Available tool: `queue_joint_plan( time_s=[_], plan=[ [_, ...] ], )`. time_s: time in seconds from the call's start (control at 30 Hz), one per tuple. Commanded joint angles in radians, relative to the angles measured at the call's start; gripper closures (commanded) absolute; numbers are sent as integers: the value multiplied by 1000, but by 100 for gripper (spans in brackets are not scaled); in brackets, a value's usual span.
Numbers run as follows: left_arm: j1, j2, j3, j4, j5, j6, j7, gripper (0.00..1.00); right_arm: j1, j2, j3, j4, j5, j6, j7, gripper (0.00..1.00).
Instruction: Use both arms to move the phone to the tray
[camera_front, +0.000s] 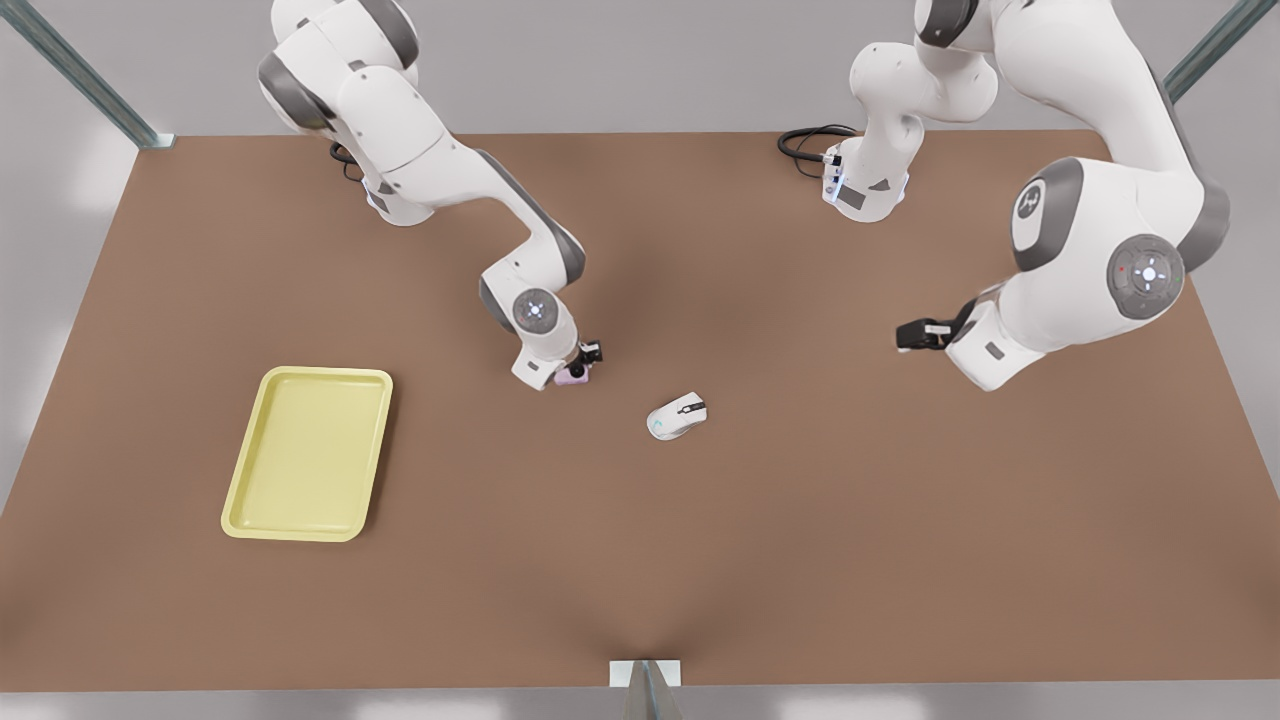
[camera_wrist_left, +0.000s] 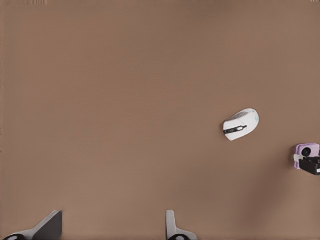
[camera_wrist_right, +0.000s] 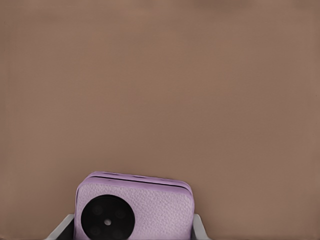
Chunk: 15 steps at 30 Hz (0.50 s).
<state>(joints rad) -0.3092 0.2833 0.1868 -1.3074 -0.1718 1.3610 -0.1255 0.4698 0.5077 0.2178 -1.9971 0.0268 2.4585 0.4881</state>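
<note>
Sitting between right gripper (camera_front: 580, 362) fingers, phone (camera_wrist_right: 134, 212)

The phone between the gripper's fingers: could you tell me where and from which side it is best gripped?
Grip the phone across its two short side edges, coming from above. It is small, flat and nearly square, so the narrow sides fit between the fingers; the right gripper already brackets it so. The left gripper waits, open, over the table.

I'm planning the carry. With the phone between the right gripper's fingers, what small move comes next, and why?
Probably lift the phone slightly off the table. The right gripper appears closed on it, still far from the tray. The left gripper waits open.
</note>
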Motion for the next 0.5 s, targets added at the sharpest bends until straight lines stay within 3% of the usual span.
queue_joint_plan(
  time_s=[0.0, 0.13, 0.27, 0.33, 0.4, 0.47],
  plan=[
    [-1, 0, 2, 0, 0, 3, 17, 0, -62, -49, -6, 46, -8, -156, -23, 23],
    [-1, -1, 2, 0, 0, 1, 18, 0, -315, -123, -26, 9, -67, -193, -152, 20],
    [-1, -3, 2, 0, 0, 1, 17, 0, -605, -115, -28, -14, -67, -223, -597, 20],
    [-1, -3, 3, 0, 0, 1, 17, 0, -666, -81, -75, -14, -88, -188, -730, 20],
    [-1, -3, 3, 0, 2, 1, 17, 0, -695, -20, -90, 17, -90, -170, -757, 0],
    [-1, -1, 3, 0, 2, 1, 18, 0, -688, -14, -90, 70, -88, -174, -747, 0]
  ],
)
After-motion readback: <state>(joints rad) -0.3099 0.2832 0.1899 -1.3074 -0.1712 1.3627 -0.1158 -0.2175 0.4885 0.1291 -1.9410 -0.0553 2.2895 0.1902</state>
